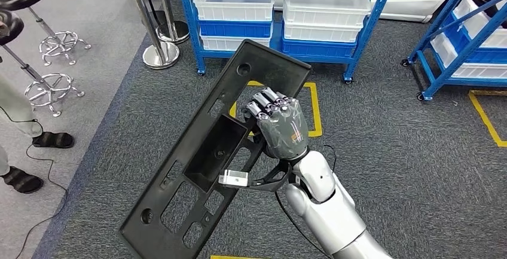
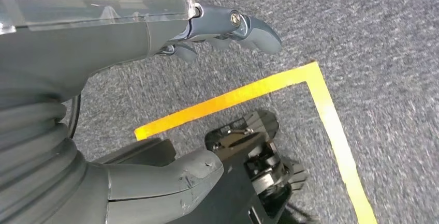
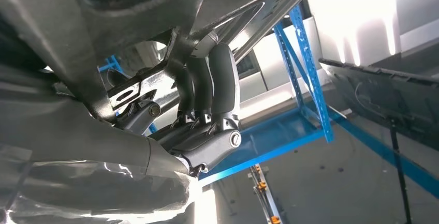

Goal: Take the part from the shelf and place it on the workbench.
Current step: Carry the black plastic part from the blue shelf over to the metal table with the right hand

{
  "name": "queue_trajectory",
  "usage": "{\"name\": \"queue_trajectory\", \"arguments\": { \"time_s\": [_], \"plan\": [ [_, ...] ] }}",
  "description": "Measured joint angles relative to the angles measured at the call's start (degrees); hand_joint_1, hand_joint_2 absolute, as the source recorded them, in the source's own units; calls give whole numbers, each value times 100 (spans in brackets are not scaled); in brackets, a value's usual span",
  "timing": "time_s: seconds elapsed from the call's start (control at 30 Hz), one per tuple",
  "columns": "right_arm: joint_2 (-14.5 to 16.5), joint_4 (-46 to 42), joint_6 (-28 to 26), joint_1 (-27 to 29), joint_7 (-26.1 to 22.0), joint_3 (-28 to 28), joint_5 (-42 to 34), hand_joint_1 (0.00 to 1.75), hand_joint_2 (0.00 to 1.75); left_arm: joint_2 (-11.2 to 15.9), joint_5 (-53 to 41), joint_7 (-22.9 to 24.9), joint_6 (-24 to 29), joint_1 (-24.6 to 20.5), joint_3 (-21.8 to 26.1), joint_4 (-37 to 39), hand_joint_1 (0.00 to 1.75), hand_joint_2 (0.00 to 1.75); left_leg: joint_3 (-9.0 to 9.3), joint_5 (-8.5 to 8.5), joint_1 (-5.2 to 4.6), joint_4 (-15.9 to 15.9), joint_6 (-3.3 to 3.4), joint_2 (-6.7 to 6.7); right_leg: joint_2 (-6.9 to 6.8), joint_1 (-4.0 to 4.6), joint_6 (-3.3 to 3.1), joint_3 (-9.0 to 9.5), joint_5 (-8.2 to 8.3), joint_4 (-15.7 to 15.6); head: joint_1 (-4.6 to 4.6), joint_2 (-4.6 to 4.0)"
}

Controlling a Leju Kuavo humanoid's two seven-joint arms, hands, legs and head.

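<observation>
The part is a long black plastic panel with several cut-outs and a deep recess in its middle. It is held tilted above the grey carpet in the head view. My right hand grips its right edge near the middle, with the fingers curled over the rim. In the right wrist view the fingers wrap around the part from below. My left hand hangs over the floor with its thumb and fingers apart and nothing between them.
A blue shelf with white bins stands ahead, and a second blue rack is at the right. Chrome posts, stools and a person's sandalled feet are at the left. Yellow tape marks the carpet.
</observation>
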Motion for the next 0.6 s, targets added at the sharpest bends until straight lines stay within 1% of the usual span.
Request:
{"name": "queue_trajectory", "arguments": {
  "time_s": [0.03,0.07,0.1,0.17,0.2,0.23,0.27,0.33,0.37,0.4,0.43,0.47,0.5,0.53,0.57,0.6],
  "plan": [
    [2,-18,-1,-10,-14,9,-34,175,175,16,-4,-1,15,-7,8,0,0,175,-40,-9,-11,57,-20,19,-43,15,-37,156,33,-252,0,0],
    [3,-36,-1,-19,-21,19,-58,175,175,35,-10,0,28,-12,16,0,0,175,-68,-17,-20,99,-44,39,-73,34,-72,227,31,-385,0,0],
    [4,-49,-1,-25,-25,27,-75,175,175,56,-18,3,36,-17,23,0,0,175,-84,-18,-27,119,-72,62,-57,53,-105,219,25,-407,0,0],
    [5,-75,-1,-26,-29,34,-101,175,175,93,-52,12,36,-29,28,0,0,175,-90,-30,-11,135,-133,102,25,45,-164,205,74,-435,0,0],
    [6,-89,-1,-26,-30,39,-109,175,175,109,-76,16,31,-38,28,1,0,175,-112,-85,-1,189,-168,91,60,34,-197,202,103,-457,-1,0],
    [10,-106,-1,-25,-33,43,-116,175,175,122,-101,17,25,-48,28,1,0,175,-177,-210,14,350,-206,62,91,17,-230,196,132,-480,-1,0],
    [13,-121,0,-23,-37,49,-124,175,175,133,-116,17,20,-54,28,1,0,175,-287,-388,35,618,-242,17,123,6,-250,187,156,-492,-1,0],
    [17,-138,1,-7,-44,60,-140,175,175,148,-126,18,19,-53,29,1,0,175,-571,-741,73,1307,-295,-32,202,3,-264,154,186,-493,-1,0],
    [17,-140,2,8,-47,64,-144,175,175,153,-125,15,19,-50,29,1,0,175,-658,-804,92,1529,-313,-39,248,1,-256,140,198,-490,-2,0],
    [17,-140,2,22,-48,68,-145,175,175,156,-122,9,19,-47,30,1,0,175,-660,-762,109,1566,-324,-43,298,-2,-246,126,210,-485,-2,0],
    [18,-140,2,32,-49,72,-145,175,175,158,-116,-2,19,-47,31,1,0,175,-563,-626,126,1398,-330,-56,350,-7,-232,116,220,-479,-2,0],
    [21,-141,1,35,-50,77,-146,175,175,159,-104,-15,20,-47,33,0,0,175,-385,-430,146,1063,-332,-112,405,-13,-217,109,230,-470,-2,0],
    [28,-142,1,31,-50,83,-149,175,175,160,-92,-25,20,-47,40,1,0,175,-198,-281,164,695,-331,-240,456,-16,-198,98,240,-462,-1,0],
    [38,-142,1,18,-49,92,-153,175,175,160,-79,-34,21,-43,51,1,0,175,-43,-182,174,381,-326,-362,514,-19,-171,76,255,-451,0,0],
    [49,-143,1,4,-48,104,-156,175,175,160,-68,-39,22,-37,64,2,0,175,46,-141,175,185,-317,-460,570,-25,-134,48,277,-447,0,0],
    [57,-143,2,-8,-45,115,-157,175,175,160,-63,-42,21,-27,76,2,0,175,69,-152,165,115,-301,-503,626,-34,-89,21,304,-455,-1,0]
  ]
}}
